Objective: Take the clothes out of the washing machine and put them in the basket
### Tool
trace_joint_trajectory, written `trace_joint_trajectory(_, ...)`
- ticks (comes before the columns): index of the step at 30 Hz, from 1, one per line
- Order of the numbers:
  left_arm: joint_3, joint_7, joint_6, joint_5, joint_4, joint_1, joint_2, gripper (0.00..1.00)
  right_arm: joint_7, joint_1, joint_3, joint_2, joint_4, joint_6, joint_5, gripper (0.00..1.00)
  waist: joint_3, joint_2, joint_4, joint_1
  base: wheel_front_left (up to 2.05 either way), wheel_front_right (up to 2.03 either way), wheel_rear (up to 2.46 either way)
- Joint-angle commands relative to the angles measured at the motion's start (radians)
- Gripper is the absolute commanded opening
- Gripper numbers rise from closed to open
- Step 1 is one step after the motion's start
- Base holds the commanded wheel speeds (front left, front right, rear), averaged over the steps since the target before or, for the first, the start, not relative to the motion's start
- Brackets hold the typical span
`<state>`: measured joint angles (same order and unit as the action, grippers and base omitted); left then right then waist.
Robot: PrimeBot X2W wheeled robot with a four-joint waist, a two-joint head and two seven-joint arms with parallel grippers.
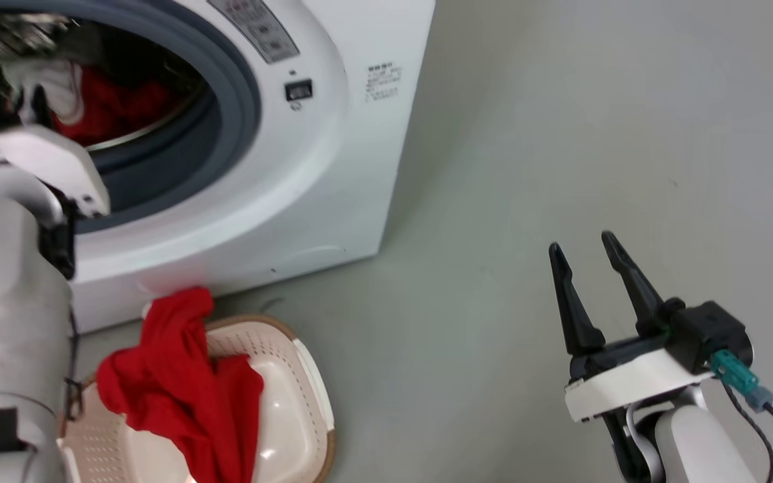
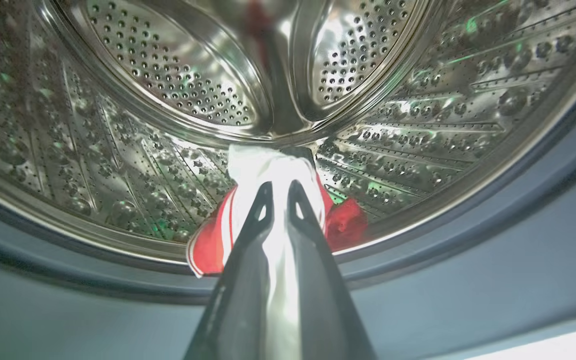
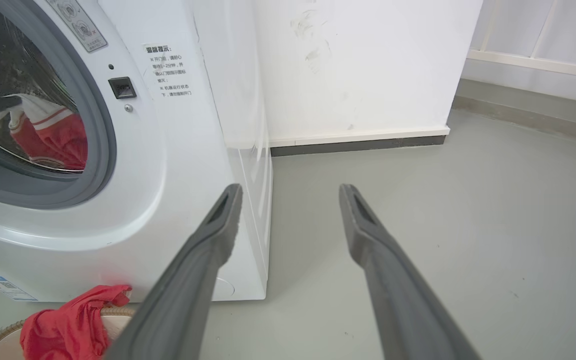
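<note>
While the left gripper [image 2: 279, 192] has its fingers [image 2: 248, 240] clamped on the striped garment [image 2: 210, 245] in the drum [image 2: 168, 75], the right gripper [image 1: 581, 245] hangs spread, empty.

This looks like a bare laundry or utility room. A white front-loading washing machine [image 1: 319, 168] stands on a plain grey floor [image 1: 561, 134] against a scuffed white wall [image 3: 368, 60] with a dark skirting strip [image 3: 358, 145]. There are clothes [image 3: 53, 140] in its steel drum [image 2: 168, 75]. A cream basket [image 1: 292, 422] holding a red garment [image 1: 178, 396] sits on the floor just before it. A printed notice [image 3: 170, 70] is stuck on its casing.
</note>
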<state>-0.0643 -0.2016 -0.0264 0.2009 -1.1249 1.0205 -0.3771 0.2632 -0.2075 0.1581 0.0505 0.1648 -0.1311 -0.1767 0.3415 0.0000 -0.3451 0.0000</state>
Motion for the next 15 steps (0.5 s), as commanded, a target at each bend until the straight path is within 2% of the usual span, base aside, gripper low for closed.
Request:
trace_joint_trajectory(1, 0.006, -0.027, -0.005, 0.013, 0.001, -0.036, 0.016, 0.0, 0.002, 0.024, -0.008, 0.0, 0.007, 0.001, 0.014, 1.0, -0.069, 0.0, 0.037, 0.0, 0.0, 0.0, 0.0)
trace_joint_trajectory(7, 0.027, -0.063, -0.016, 0.05, 0.07, -0.139, 0.064, 0.0, 0.002, 0.073, -0.028, 0.0, 0.022, 0.001, 0.046, 1.0, -0.165, 0.0, 0.082, 0.0, 0.0, 0.0, 0.0)
trace_joint_trajectory(15, 0.057, -0.065, -0.009, 0.056, 0.37, -0.321, 0.112, 0.0, -0.013, 0.127, -0.043, 0.0, 0.02, 0.001, 0.086, 1.0, -0.272, 0.0, 0.136, 0.0, 0.0, 0.0, 0.0)
